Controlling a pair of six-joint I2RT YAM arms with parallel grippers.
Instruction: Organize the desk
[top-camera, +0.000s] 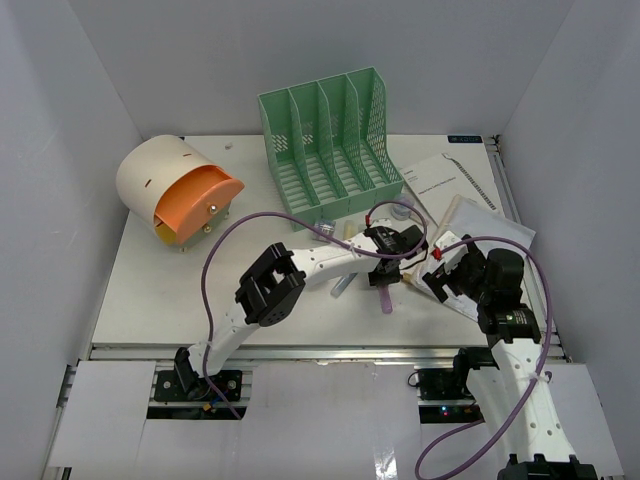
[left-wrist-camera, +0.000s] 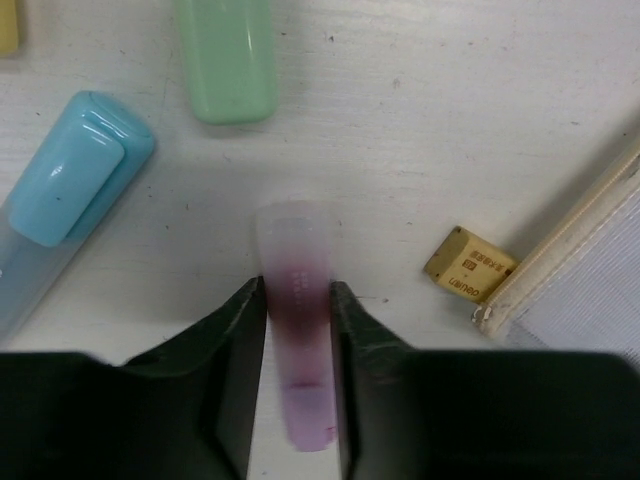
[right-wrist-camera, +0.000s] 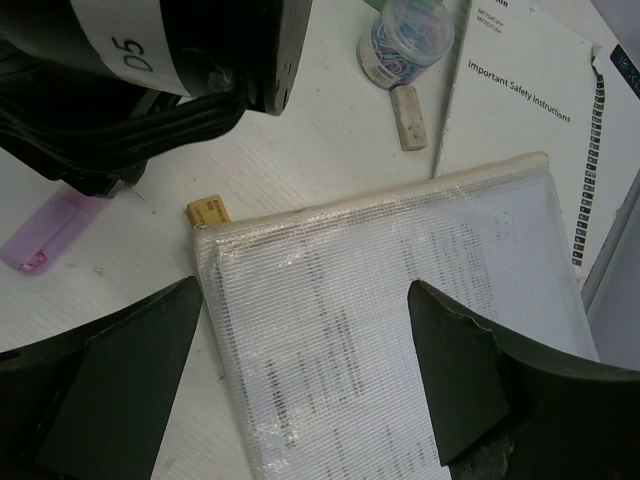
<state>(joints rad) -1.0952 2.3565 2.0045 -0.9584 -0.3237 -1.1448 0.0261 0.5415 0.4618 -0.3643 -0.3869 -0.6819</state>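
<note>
Looking at the desk (top-camera: 170, 290) first: flat and white under everything, boxed in by white walls, rail along the near edge. Got the left gripper (left-wrist-camera: 298, 292) pinching a purple highlighter (left-wrist-camera: 297, 250) across the barrel, fingers (left-wrist-camera: 250, 340) pressed against both sides, cap end poking out past the tips. Not lifted yet by the look of it, and no way of telling how firm that pinch is. Could easily pivot or slide out once raised, thanks to a slick round barrel and not much contact. Might also clip the blue highlighter (left-wrist-camera: 75, 170) or the green highlighter (left-wrist-camera: 228, 60) lying near, if swung sideways before clearing the surface. Worth watching the little yellow box (left-wrist-camera: 468, 265) too, sitting right against the pouch edge and easy to flick away on a low pass. Over on the other side, seeing the right gripper (right-wrist-camera: 300, 300) spread wide, holding nothing, hanging over a mesh zip pouch (right-wrist-camera: 400, 260). Pretty crowded in the top view, with both wrists close together in front of the green file rack (top-camera: 335, 140), so a real chance of bumping arms. Could also shove the pouch into the paperclip jar (right-wrist-camera: 405, 40) or the eraser (right-wrist-camera: 408, 103) if brought down carelessly.
</note>
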